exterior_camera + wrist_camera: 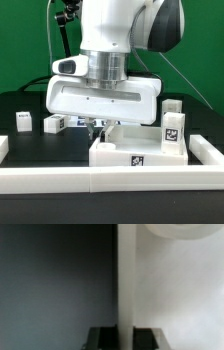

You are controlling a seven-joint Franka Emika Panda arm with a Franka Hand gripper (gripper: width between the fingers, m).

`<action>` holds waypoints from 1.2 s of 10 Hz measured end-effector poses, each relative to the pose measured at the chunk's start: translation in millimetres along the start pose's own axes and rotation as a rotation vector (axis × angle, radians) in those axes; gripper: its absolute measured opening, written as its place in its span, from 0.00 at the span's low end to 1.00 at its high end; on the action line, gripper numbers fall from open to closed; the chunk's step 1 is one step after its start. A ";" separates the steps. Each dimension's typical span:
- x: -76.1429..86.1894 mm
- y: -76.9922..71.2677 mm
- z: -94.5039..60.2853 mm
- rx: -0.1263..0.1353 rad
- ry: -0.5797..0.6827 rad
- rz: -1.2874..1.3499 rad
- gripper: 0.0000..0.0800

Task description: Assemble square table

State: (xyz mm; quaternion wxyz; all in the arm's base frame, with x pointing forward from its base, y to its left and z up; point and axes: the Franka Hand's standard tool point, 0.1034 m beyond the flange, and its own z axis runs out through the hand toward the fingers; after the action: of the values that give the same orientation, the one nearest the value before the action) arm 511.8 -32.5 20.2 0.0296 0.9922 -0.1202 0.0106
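Note:
The white square table top [125, 152] lies at the front middle, with a black-and-white tag on its near wall. My gripper [97, 127] reaches down at the top's left edge, mostly hidden under the broad white hand. In the wrist view my gripper [125, 332] is shut on the thin raised rim of the table top [170, 286], a dark finger on each side of it. A round boss [182, 232] shows on the top's inner face. Two small tagged leg blocks [23, 121] [53, 124] lie at the exterior view's left, and two more [173, 106] [172, 131] at its right.
Long plain white border rails [100, 181] run along the front, with shorter pieces at the exterior view's left [4, 146] and right [207, 150]. The arm's body fills the upper middle. The table surface [55, 286] is dark.

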 end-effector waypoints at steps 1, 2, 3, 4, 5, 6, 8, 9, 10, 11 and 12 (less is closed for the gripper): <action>0.0 0.0 0.0 0.000 0.000 0.001 0.07; 0.2 0.3 -0.1 -0.001 0.000 -0.027 0.07; 0.5 1.4 -0.1 -0.001 0.001 -0.092 0.07; 0.7 2.3 0.0 -0.002 0.001 -0.152 0.07; 0.8 2.9 0.0 -0.002 0.000 -0.206 0.07; 1.0 3.7 0.0 -0.002 0.000 -0.246 0.07; 2.2 6.1 -0.1 -0.009 -0.001 -0.384 0.07; 6.9 4.1 -1.7 -0.022 -0.001 -0.499 0.07; 12.5 0.7 -3.2 -0.034 0.003 -0.597 0.07; 16.5 -8.3 -4.6 -0.042 0.008 -0.669 0.07; 19.4 -10.2 -6.2 -0.048 0.010 -0.744 0.07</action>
State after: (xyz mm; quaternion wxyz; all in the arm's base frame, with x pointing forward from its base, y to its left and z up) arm 533.0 -26.9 26.3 0.0551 0.9671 0.2485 0.0014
